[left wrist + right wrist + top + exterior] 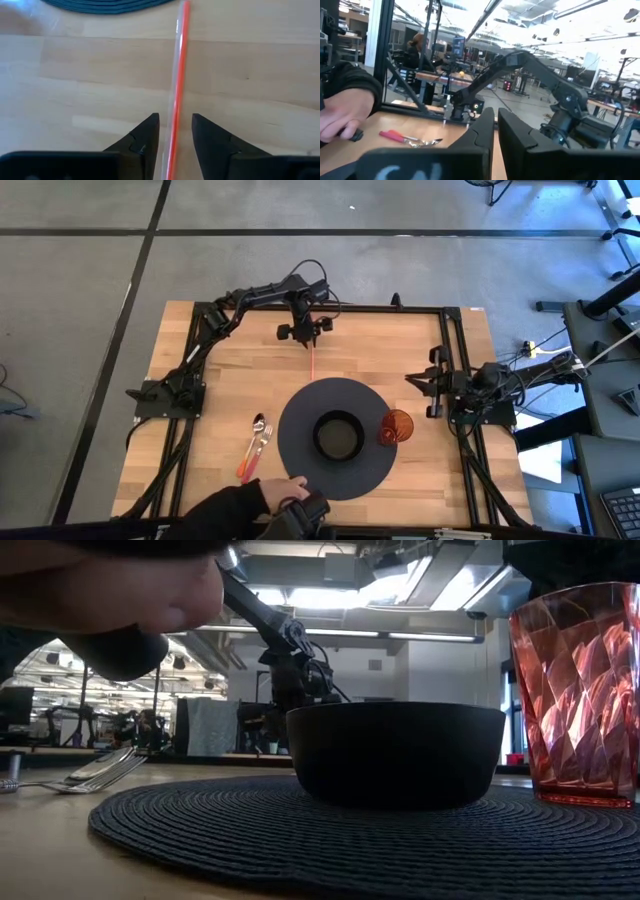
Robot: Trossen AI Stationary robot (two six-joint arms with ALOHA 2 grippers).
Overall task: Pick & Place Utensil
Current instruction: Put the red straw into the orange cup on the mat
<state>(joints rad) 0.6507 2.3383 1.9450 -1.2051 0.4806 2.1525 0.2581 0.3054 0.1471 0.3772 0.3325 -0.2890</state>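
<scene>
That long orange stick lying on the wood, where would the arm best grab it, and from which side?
Near the end under the left tool, coming straight down from above. The orange stick lies flat on the table, thin and straight; the open fingers already stand on either side of it, so closing across its width should work.

Table (200, 470): pale wood planks, smooth, matt. 
Placemat (300, 415): dark woven cord, ribbed, matt. 
Bowl (395, 752): dark, smooth, dull sheen. 
Cup (575, 690): orange-red translucent plastic, faceted, glossy. 
Spoon (258, 423): shiny metal. 
Straw (177, 90): glossy orange plastic.
</scene>
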